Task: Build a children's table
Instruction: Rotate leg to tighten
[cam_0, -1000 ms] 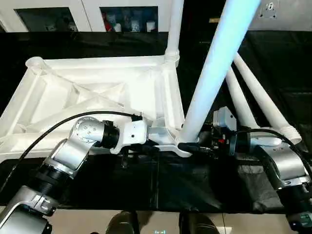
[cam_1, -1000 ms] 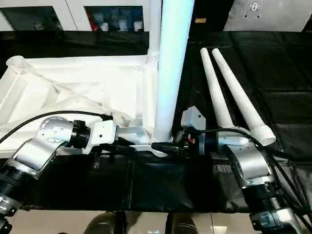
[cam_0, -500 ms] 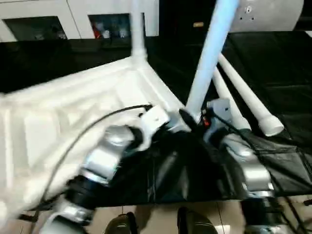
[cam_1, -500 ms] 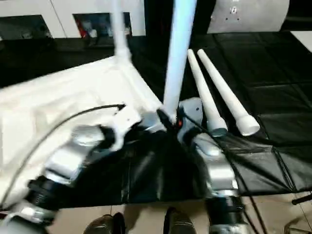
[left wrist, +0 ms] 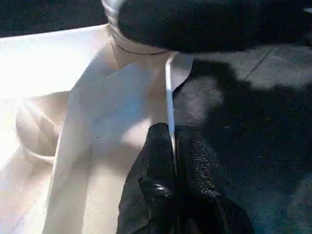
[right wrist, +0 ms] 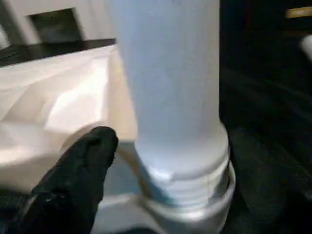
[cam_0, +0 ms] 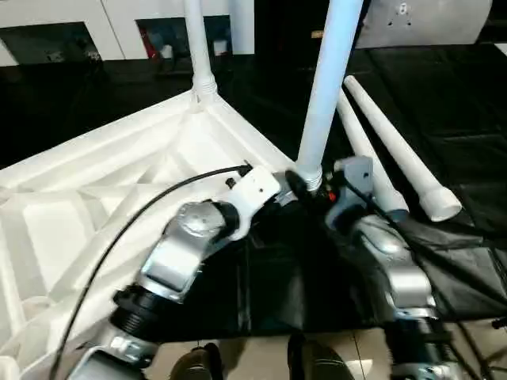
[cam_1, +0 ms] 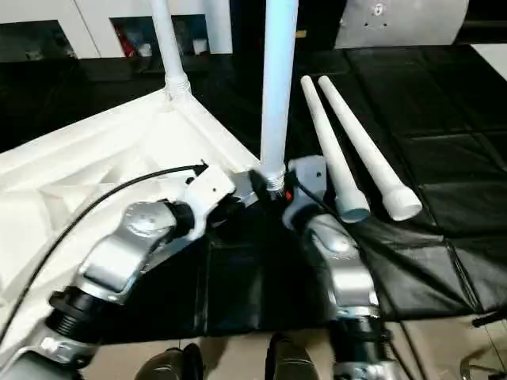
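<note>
While the children's table (cam_0: 119, 182) lies upside down on the black-covered counter (cam_0: 444, 95), its ribbed underside faces up and its near corner sits between the two grippers.

Table top: white, square, turned so one corner points toward the robot; diagonal ribs show across the underside.

Near leg (cam_0: 325, 87): upright, its threaded base seated in the near corner socket (right wrist: 190, 204); the collar shows close up in the right wrist view.

Far leg (cam_0: 198, 39): upright in the far corner socket, rising past the picture's top.

Loose legs (cam_1: 356, 134): two, lying side by side on the counter to the right of the table, just beside each other, wide ends toward the robot.

Left gripper (left wrist: 173, 146): at the table's edge beside the near socket; its jaws are together on the thin rim (left wrist: 169, 97) of the table top, one black finger on each side of it.

Right gripper (cam_0: 305, 186): at the base of the near leg, from the right. One black finger (right wrist: 73, 170) shows beside the collar; I cannot tell whether the jaws are clamped on the leg or apart.

Background: white cabinets (cam_0: 79, 12) stand behind the counter.
</note>
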`<state>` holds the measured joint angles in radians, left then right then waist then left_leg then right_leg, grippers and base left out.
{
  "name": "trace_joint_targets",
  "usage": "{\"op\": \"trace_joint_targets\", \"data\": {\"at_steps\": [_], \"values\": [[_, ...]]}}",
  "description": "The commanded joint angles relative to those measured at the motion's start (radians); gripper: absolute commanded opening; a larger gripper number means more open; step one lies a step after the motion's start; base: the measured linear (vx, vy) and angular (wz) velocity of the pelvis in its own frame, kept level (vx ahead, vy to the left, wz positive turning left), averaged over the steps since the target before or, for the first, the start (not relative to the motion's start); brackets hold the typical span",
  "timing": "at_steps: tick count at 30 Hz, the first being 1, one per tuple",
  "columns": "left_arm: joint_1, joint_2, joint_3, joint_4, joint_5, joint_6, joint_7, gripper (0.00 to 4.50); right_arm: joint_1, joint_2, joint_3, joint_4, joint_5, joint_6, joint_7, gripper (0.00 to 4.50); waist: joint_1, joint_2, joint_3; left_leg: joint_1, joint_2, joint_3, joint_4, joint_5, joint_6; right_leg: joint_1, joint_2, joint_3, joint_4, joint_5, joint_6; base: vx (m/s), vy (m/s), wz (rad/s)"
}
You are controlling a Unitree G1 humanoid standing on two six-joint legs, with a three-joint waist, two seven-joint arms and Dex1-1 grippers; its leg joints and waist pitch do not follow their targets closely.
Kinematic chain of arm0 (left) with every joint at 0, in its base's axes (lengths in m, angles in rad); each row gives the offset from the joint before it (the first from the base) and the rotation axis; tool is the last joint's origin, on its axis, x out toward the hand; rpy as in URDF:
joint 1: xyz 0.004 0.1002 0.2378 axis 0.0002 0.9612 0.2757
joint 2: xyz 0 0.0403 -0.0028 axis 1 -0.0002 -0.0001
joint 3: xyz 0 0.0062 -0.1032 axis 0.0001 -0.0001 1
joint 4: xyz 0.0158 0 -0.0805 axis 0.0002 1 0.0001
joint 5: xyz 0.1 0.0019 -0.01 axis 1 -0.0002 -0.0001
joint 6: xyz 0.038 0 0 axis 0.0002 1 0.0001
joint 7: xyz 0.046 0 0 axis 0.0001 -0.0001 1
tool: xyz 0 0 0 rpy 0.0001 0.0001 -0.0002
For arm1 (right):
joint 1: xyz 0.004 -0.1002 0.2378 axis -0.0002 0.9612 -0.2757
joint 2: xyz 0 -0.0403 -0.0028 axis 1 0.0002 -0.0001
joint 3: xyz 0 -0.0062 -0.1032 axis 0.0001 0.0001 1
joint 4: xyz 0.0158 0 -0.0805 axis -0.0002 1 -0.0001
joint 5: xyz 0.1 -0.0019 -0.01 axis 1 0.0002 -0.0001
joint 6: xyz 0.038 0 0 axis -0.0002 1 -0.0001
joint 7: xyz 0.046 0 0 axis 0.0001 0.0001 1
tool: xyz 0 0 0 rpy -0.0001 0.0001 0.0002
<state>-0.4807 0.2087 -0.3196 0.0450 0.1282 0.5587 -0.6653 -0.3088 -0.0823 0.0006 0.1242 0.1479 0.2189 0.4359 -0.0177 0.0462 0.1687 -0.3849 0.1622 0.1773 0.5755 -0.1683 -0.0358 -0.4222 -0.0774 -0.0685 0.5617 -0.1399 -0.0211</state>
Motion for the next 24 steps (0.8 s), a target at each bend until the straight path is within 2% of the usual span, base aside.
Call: {"op": "trace_joint_targets", "data": {"at_steps": [1, 2, 3, 6, 7, 8, 9, 10, 12, 14, 15, 18, 20, 21, 23, 24], "values": [[-0.012, 0.043, 0.014, -0.001, -0.011, -0.073, -0.050, 0.00, 0.015, -0.036, 0.031, -0.028, 0.034, -0.015, 0.111, 4.16, 0.010, -0.005, -0.082, 0.006, 0.051, -0.023, -0.065, -0.218, 0.103, 0.058, -0.071, 0.050, -0.060, -0.291, -0.204, 0.000, 0.000, 0.00], [-0.011, 0.049, 0.014, 0.001, -0.013, -0.080, -0.057, 0.00, 0.015, -0.043, 0.028, -0.029, 0.037, -0.018, 0.120, 4.30, 0.010, -0.005, -0.082, 0.006, 0.051, -0.023, -0.065, -0.218, 0.103, 0.058, -0.071, 0.050, -0.060, -0.291, -0.204, 0.000, 0.000, 0.00], [-0.005, 0.086, 0.016, 0.009, -0.027, -0.110, -0.100, 0.00, 0.014, -0.098, 0.015, -0.034, 0.058, -0.022, 0.189, 4.44, 0.012, -0.007, -0.087, 0.003, 0.050, -0.022, -0.060, -0.163, 0.130, 0.062, -0.069, 0.047, -0.054, -0.219, -0.224, 0.000, 0.000, 0.00], [0.002, 0.124, 0.005, 0.012, -0.039, -0.150, -0.145, 0.00, 0.010, -0.145, 0.008, -0.027, 0.062, -0.039, 0.248, 4.48, 0.020, -0.006, -0.097, -0.001, 0.051, -0.019, -0.050, -0.079, 0.171, 0.063, -0.066, 0.049, -0.034, -0.095, -0.263, 0.000, 0.000, 0.00], [0.010, 0.160, -0.003, 0.017, -0.053, -0.192, -0.198, 0.00, 0.004, -0.191, 0.003, -0.025, 0.074, -0.050, 0.310, 4.48, 0.025, -0.006, -0.097, -0.003, 0.050, -0.020, -0.047, -0.054, 0.188, 0.063, -0.064, 0.047, -0.029, -0.059, -0.275, 0.000, 0.000, 0.00], [0.013, 0.170, -0.004, 0.019, -0.059, -0.199, -0.216, 0.00, 0.001, -0.204, 0.000, -0.023, 0.079, -0.050, 0.327, 4.48, 0.025, -0.006, -0.097, -0.003, 0.050, -0.020, -0.047, -0.054, 0.188, 0.063, -0.064, 0.047, -0.029, -0.059, -0.275, 0.000, 0.000, 0.00], [0.019, 0.193, -0.010, 0.028, -0.069, -0.233, -0.256, 0.00, -0.006, -0.233, -0.001, -0.022, 0.095, -0.049, 0.371, 4.48, 0.029, -0.006, -0.097, -0.001, 0.054, -0.019, -0.046, -0.041, 0.204, 0.061, -0.064, 0.048, -0.024, -0.039, -0.288, 0.000, 0.000, 0.00], [0.023, 0.208, -0.015, 0.036, -0.075, -0.261, -0.282, 0.00, -0.011, -0.253, 0.000, -0.021, 0.106, -0.048, 0.401, 4.48, 0.030, -0.007, -0.094, -0.001, 0.053, -0.018, -0.046, -0.060, 0.208, 0.060, -0.063, 0.046, -0.027, -0.068, -0.289, 0.000, 0.000, 0.00], [0.023, 0.232, -0.024, 0.054, -0.080, -0.291, -0.316, 0.00, -0.022, -0.286, 0.008, -0.011, 0.114, -0.051, 0.450, 4.48, 0.032, -0.006, -0.089, 0.003, 0.057, -0.018, -0.050, -0.109, 0.192, 0.056, -0.063, 0.045, -0.036, -0.152, -0.278, 0.000, 0.000, 0.00], [0.024, 0.250, -0.031, 0.067, -0.091, -0.324, -0.356, 0.00, -0.030, -0.315, 0.022, -0.003, 0.115, -0.061, 0.497, 4.48, 0.034, -0.005, -0.083, 0.008, 0.060, -0.018, -0.055, -0.174, 0.151, 0.052, -0.064, 0.046, -0.046, -0.257, -0.255, 0.000, 0.000, 0.00], [0.020, 0.266, -0.041, 0.079, -0.090, -0.349, -0.382, 0.00, -0.037, -0.335, 0.037, 0.005, 0.107, -0.074, 0.529, 4.48, 0.035, -0.008, -0.082, 0.009, 0.061, -0.018, -0.056, -0.184, 0.142, 0.050, -0.065, 0.047, -0.048, -0.271, -0.249, 0.000, 0.000, 0.00], [0.007, 0.299, -0.062, 0.097, -0.091, -0.401, -0.446, 0.00, -0.051, -0.381, 0.079, 0.019, 0.091, -0.100, 0.619, 4.48, 0.038, -0.009, -0.077, 0.014, 0.062, -0.018, -0.059, -0.228, 0.115, 0.046, -0.066, 0.050, -0.052, -0.324, -0.233, 0.000, 0.000, 0.00], [0.004, 0.303, -0.065, 0.100, -0.090, -0.409, -0.455, 0.00, -0.054, -0.388, 0.086, 0.021, 0.092, -0.101, 0.639, 4.48, 0.042, -0.009, -0.077, 0.014, 0.063, -0.019, -0.060, -0.232, 0.109, 0.048, -0.068, 0.051, -0.053, -0.344, -0.228, 0.000, 0.000, 0.00], [-0.007, 0.320, -0.080, 0.117, -0.096, -0.450, -0.501, 0.00, -0.070, -0.405, 0.109, 0.038, 0.081, -0.113, 0.675, 4.48, 0.046, -0.011, -0.078, 0.014, 0.061, -0.020, -0.061, -0.228, 0.107, 0.047, -0.068, 0.051, -0.054, -0.356, -0.223, 0.000, 0.000, 0.00], [-0.010, 0.327, -0.088, 0.119, -0.096, -0.466, -0.519, 0.00, -0.079, -0.406, 0.116, 0.050, 0.070, -0.125, 0.680, 4.48, 0.048, -0.010, -0.080, 0.015, 0.063, -0.019, -0.061, -0.221, 0.102, 0.046, -0.069, 0.053, -0.052, -0.344, -0.227, 0.000, 0.000, 0.00], [-0.012, 0.330, -0.093, 0.120, -0.095, -0.470, -0.529, 0.00, -0.086, -0.405, 0.120, 0.058, 0.071, -0.124, 0.689, 4.48, 0.049, -0.014, -0.082, 0.013, 0.063, -0.018, -0.060, -0.209, 0.103, 0.047, -0.069, 0.053, -0.049, -0.323, -0.233, 0.000, 0.000, 0.00]]}}
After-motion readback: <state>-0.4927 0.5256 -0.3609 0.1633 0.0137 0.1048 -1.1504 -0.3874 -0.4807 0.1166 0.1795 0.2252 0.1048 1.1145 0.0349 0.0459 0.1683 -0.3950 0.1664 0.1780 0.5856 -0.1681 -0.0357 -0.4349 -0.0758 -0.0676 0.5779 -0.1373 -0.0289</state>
